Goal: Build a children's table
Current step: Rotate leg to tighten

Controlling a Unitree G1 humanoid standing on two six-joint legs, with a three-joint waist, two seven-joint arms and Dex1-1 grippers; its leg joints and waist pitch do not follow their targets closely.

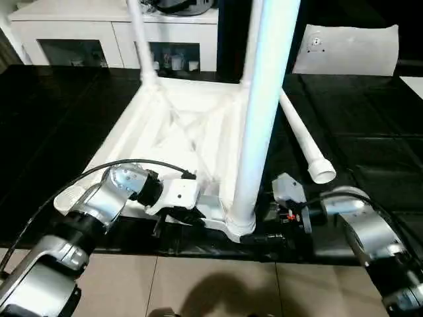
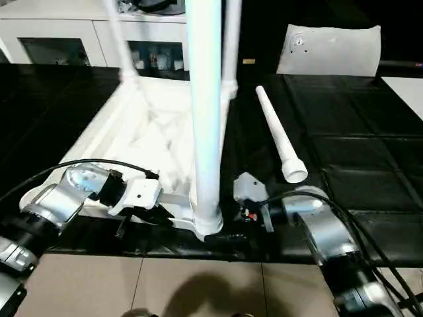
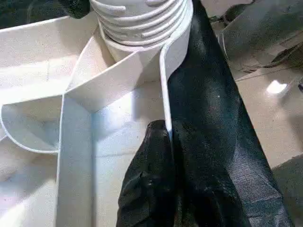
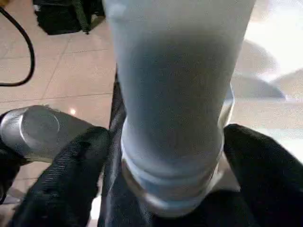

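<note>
On the black counter (image 1: 59, 125) lay the upturned tabletop (image 1: 178, 125). Left end effector (image 3: 163, 142) pinched its rim; right end effector (image 4: 165, 179) straddled, unclamped, the near-corner leg (image 1: 261, 99), probably mid-seating. Loose leg (image 1: 304, 142) likely came next.

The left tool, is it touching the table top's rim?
Touching. In the left wrist view the left tool has black fingers on both sides of the table top's thin rim, pinching it.

Home-like room: white sideboard (image 1: 112, 36), tiled floor (image 1: 218, 287).
</note>
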